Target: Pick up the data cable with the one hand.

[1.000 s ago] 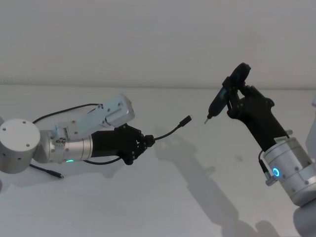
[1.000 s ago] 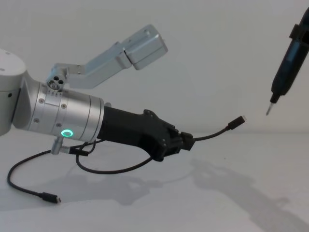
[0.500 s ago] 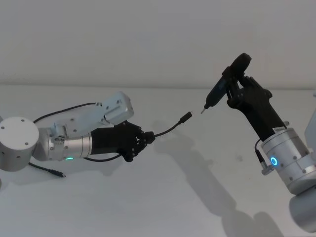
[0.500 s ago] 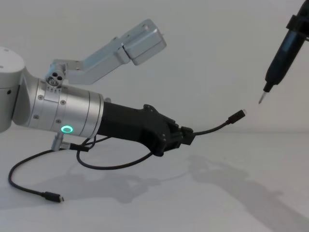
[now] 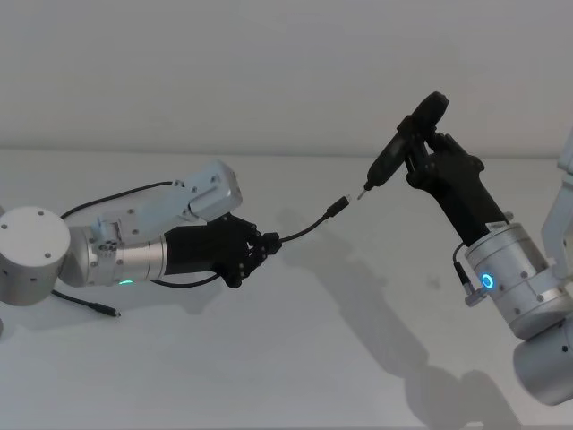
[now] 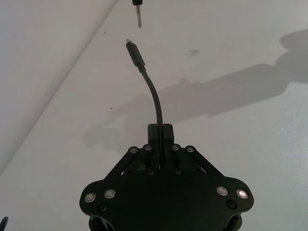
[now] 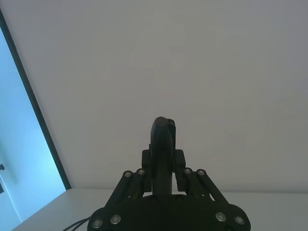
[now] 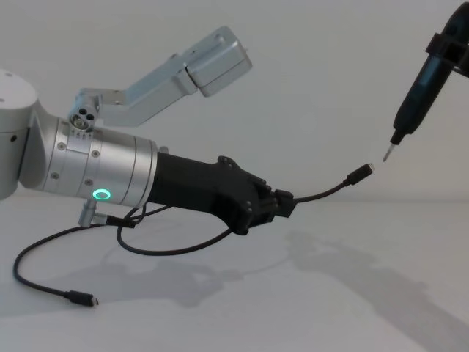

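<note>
We saw the left gripper point(image 5: 265, 243) clamped tight on the data cable point(image 5: 304, 233), holding it above the white table point(image 5: 295, 358) with one plug point(image 5: 337, 207) lifted forward and the other plug point(image 5: 109, 312) lying on the surface. The right gripper point(image 5: 428, 148) was closed around a slim pen-like tool point(image 5: 387, 162), whose metal tip point(image 5: 363, 188) hung just beside the raised plug.

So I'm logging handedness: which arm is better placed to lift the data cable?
Left. The left gripper is already shut on the data cable; the right gripper is occupied, clamping a pen-like tool.
</note>
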{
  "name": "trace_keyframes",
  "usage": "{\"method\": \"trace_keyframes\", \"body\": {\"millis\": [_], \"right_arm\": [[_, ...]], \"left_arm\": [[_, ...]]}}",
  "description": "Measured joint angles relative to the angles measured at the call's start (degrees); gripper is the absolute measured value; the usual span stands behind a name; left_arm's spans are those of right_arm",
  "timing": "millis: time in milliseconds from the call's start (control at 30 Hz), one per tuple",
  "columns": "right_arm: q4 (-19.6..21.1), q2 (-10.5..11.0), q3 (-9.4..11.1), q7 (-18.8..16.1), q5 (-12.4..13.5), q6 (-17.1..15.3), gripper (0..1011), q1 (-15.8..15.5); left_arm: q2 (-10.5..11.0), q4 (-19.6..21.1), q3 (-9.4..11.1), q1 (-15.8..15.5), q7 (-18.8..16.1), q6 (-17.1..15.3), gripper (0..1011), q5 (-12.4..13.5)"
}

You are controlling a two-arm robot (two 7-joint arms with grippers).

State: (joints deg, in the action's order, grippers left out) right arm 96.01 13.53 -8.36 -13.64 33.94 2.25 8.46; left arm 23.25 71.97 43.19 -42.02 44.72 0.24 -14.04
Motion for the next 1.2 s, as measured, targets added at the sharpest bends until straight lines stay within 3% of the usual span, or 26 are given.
{"method": "trace_keyframes", "body": {"millis": [1200], "right_arm": [[-5.19, -0.14, -1.45, -1.23, 1.46, 1.99, 275, 2.8]], "left_arm": [[0.0, 0.01, -0.03, -0.02, -0.01, 0.16, 50, -0.01]]}}
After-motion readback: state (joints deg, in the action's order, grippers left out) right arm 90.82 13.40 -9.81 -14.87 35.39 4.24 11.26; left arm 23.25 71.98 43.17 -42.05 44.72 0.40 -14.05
